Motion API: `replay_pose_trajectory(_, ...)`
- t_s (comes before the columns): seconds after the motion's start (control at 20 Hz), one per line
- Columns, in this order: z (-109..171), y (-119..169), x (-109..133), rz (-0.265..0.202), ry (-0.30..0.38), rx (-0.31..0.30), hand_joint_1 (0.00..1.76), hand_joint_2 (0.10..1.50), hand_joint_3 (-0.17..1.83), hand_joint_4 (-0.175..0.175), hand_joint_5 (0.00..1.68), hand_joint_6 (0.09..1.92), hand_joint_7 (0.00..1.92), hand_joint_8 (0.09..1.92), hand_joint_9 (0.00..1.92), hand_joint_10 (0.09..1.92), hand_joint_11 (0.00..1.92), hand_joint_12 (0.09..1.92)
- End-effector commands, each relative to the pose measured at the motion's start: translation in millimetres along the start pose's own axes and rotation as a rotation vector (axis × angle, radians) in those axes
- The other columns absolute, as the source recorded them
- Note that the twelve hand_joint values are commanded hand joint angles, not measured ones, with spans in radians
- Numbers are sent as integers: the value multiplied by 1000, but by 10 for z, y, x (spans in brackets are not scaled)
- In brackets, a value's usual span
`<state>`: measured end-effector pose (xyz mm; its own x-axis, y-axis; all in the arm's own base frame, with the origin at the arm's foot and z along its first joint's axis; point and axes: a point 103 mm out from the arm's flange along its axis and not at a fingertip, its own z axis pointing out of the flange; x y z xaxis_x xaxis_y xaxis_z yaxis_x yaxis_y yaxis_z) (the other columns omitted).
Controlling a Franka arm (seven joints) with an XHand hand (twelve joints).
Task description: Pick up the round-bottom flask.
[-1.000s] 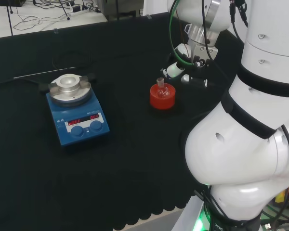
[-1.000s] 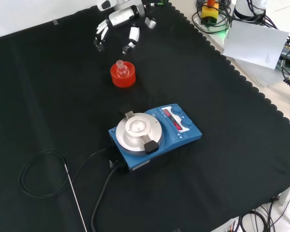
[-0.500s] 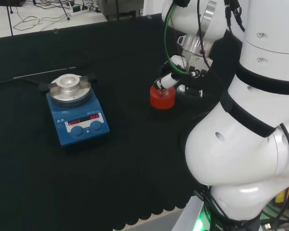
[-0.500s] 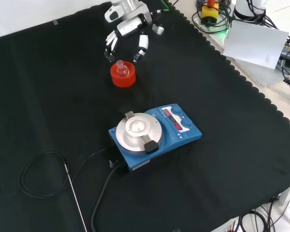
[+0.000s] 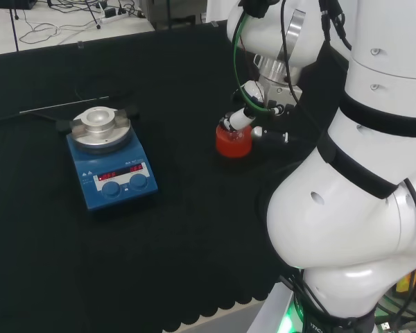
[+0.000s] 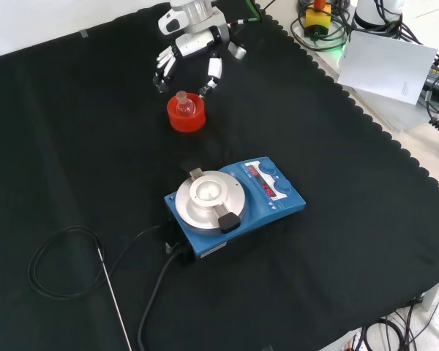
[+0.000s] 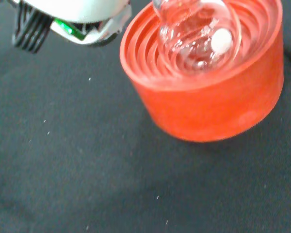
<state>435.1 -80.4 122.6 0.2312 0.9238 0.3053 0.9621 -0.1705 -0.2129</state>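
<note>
Fingers (image 6: 213, 72) of the hand (image 6: 192, 45), spread apart, have dropped beside the round-bottom flask (image 6: 183, 104); grabbing looks next.

I'm working in a lab: a blue magnetic stirrer hotplate (image 6: 234, 205) sits on the black-clothed bench (image 6: 366, 241), a glass round-bottom flask (image 6: 181, 103) rests in a red ribbed stand (image 6: 186, 117), and cables (image 5: 69, 17) trail behind.
</note>
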Motion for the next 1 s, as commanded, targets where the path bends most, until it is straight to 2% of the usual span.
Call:
replay_pose_trajectory(0.05, 33, 73, -52, 16, -1, -15, 905, 539, 619, -51, 586, 107, 292, 680, 524, 655, 225, 1381)
replay_pose_trajectory(0.4, 144, 122, -140, 23, 7, 8, 914, 539, 615, -56, 598, 118, 292, 681, 525, 654, 224, 1382)
replay_pose_trajectory(0.8, 155, 192, -170, 19, 22, -6, 925, 545, 612, -59, 692, 175, 303, 685, 532, 653, 236, 1381)
replay_pose_trajectory(1.0, 159, 225, -169, 19, 34, -13, 927, 552, 601, -63, 622, 482, 317, 680, 551, 635, 251, 1373)
